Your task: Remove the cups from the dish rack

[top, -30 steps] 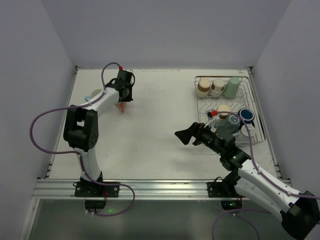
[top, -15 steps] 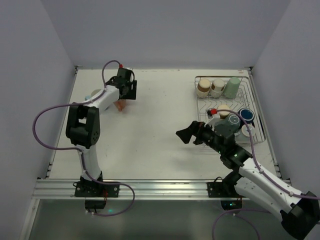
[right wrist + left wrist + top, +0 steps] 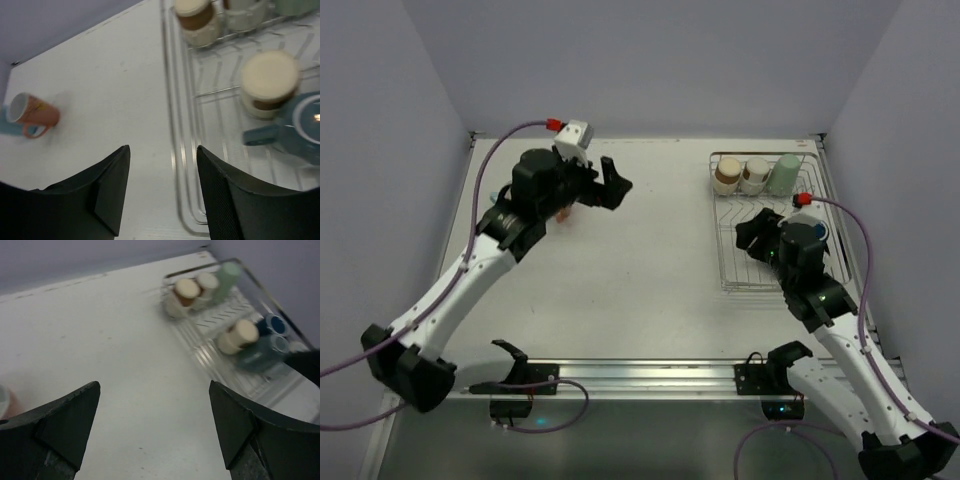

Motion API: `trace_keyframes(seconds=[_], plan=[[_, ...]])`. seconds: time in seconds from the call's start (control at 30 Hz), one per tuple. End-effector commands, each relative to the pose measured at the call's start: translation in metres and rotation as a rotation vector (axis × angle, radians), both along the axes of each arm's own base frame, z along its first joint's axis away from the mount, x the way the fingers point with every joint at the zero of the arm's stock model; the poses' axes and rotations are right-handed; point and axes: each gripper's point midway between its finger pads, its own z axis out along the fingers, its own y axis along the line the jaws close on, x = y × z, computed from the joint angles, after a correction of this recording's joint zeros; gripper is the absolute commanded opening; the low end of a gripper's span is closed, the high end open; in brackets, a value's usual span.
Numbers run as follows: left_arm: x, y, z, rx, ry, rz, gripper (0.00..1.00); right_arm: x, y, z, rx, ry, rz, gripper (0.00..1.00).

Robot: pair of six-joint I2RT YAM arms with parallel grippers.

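Note:
The dish rack [image 3: 730, 272] stands at the right of the table. Along its far end are a brown-and-cream cup [image 3: 726, 175], a white cup [image 3: 754, 173] and a pale green cup [image 3: 784, 173]. The right wrist view adds a cream-topped cup [image 3: 269, 80] and a grey-teal cup [image 3: 300, 127] in the rack [image 3: 175, 165]. A dark blue cup [image 3: 274, 325] also sits in the rack. My right gripper [image 3: 752, 232] [image 3: 162, 150] hangs over the rack's left rim, open and empty. A salmon cup [image 3: 35, 114] lies on the table at the far left. My left gripper [image 3: 613, 185] [image 3: 154, 390] hovers open above the table.
A light blue cup [image 3: 9, 126] lies against the salmon one. The table's raised rim and grey walls close in the far side and both flanks. A metal rail [image 3: 640, 375] carrying the arm bases runs along the near edge.
My left gripper opened, left the salmon cup and rose toward the table's middle. My right arm lifted and its gripper swung from left of the rack to above the rack's left rim.

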Motion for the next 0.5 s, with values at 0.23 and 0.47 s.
trace_keyframes(seconds=[0.23, 0.47], plan=[[-0.136, -0.009, -0.064, -0.036, 0.016, -0.323, 0.96, -0.009, -0.13, -0.031, -0.233, 0.143, -0.571, 0.98], [-0.143, 0.015, -0.068, 0.028, -0.057, -0.265, 0.97, 0.011, -0.141, -0.047, -0.265, 0.25, -0.628, 0.98]])
